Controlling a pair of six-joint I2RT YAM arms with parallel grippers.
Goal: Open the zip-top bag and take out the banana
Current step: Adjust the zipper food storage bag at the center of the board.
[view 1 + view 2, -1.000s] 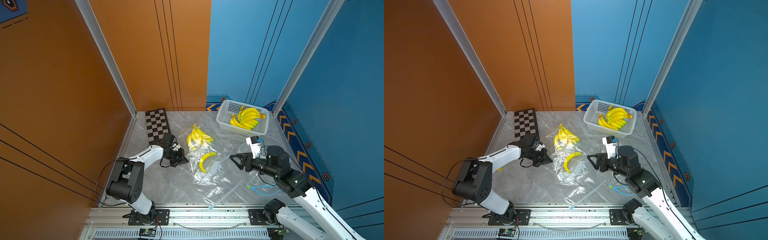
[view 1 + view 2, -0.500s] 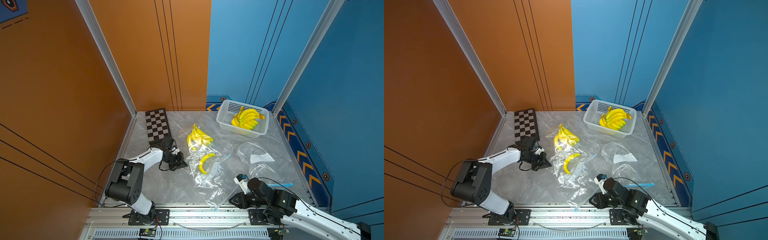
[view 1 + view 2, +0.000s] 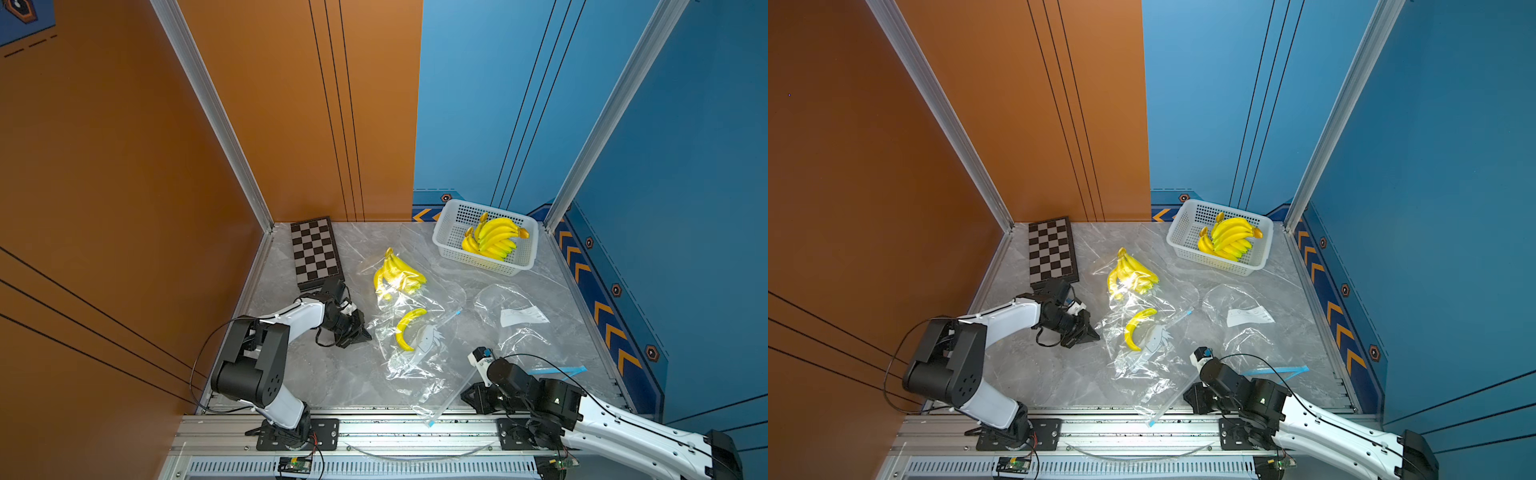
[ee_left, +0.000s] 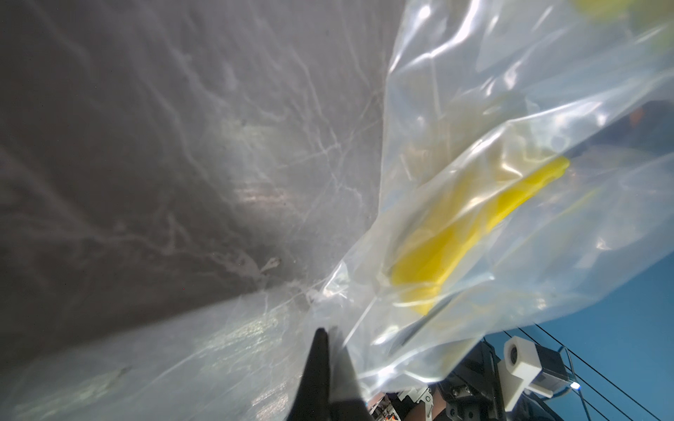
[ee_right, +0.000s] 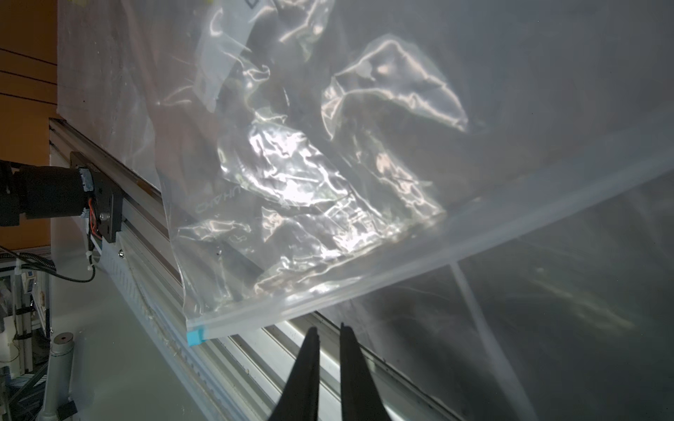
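Beside the banana [image 3: 400,330], left claw [image 4: 327,331] pinches the zip-top bag [image 3: 411,374]; right claw [image 5: 328,330] narrowly spread.

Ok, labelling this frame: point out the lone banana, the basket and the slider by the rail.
Banana [image 3: 401,326]: in a top view, mid-curve.
Basket [image 3: 448,224]: in a top view, mesh wall.
Slider [image 5: 195,335]: right wrist view, blue face.

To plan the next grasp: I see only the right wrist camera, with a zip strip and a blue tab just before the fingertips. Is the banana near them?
Observer: No. In a top view the single banana lies bagged farther back, nearer the left gripper than the right gripper.
Operator: Does the left gripper hold something?
Observer: Yes. In the left wrist view its jaws are shut on a corner of the zip-top bag that contains the banana.
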